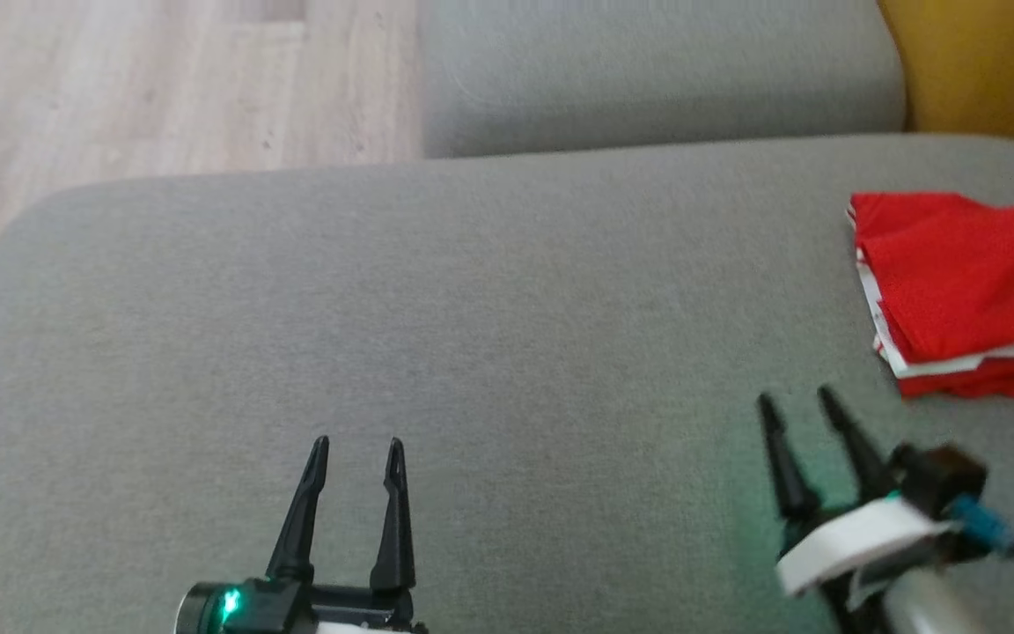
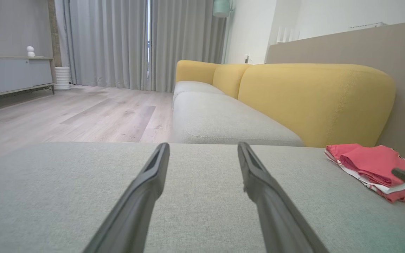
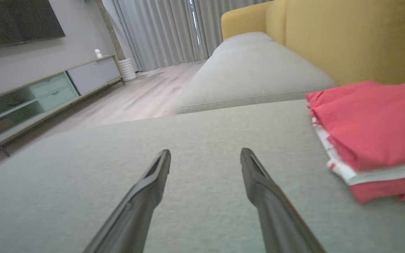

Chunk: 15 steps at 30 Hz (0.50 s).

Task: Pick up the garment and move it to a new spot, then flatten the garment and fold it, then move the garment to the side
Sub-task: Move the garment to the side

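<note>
Where the head view is taken first, the red garment (image 1: 965,282) is seen folded into a compact stack at the far right of the grey seat (image 1: 472,335). The left gripper (image 1: 358,442) is held wide open and empty over bare seat at the lower left. The right gripper (image 1: 796,396) is likewise spread and empty, its tips just short of the garment's near edge and not touching it. In the left wrist view, the left gripper (image 2: 203,144) is shown with nothing between its fingers, and the garment (image 2: 371,163) lies well off to the right. In the right wrist view, the right gripper (image 3: 206,151) is seen parted over bare seat, with the garment (image 3: 371,123) just beside it on the right, white trim showing between the red layers. The last step, moving the garment aside, is judged to be finished or nearly so. What is called for next, if anything, is that both arms be drawn clear without the stack being brushed.
</note>
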### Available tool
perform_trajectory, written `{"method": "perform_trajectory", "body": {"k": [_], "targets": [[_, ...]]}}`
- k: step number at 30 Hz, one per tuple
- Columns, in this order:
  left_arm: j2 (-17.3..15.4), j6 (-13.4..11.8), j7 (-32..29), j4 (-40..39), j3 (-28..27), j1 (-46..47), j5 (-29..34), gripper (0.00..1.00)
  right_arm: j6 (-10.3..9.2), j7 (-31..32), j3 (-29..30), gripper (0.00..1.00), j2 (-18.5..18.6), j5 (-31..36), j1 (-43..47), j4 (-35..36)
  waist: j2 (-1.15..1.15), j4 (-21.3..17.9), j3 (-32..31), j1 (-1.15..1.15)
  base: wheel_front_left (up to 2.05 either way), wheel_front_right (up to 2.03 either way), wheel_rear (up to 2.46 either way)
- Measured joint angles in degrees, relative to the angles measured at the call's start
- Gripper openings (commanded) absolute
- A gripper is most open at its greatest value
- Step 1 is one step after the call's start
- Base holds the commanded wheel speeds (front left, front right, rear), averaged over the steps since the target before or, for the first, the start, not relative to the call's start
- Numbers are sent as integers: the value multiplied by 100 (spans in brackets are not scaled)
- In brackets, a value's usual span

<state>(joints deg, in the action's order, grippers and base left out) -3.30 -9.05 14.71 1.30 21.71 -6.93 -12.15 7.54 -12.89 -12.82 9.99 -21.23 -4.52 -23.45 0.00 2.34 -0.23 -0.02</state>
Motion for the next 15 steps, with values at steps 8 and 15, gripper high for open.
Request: {"method": "perform_trajectory", "body": {"k": [8, 15], "targets": [[0, 0, 0, -3, -166, -219, 3, 100, 0, -132, 389, 100, -394, 332, 650, 1132, 0, 262, -384, 0, 0, 0, 0], [-3, -32, 0, -116, -355, -497, 33, 100, -1, -132, 861, 100, -525, 767, 1476, 1385, 0, 354, -536, 0, 0, 0, 0]]}}
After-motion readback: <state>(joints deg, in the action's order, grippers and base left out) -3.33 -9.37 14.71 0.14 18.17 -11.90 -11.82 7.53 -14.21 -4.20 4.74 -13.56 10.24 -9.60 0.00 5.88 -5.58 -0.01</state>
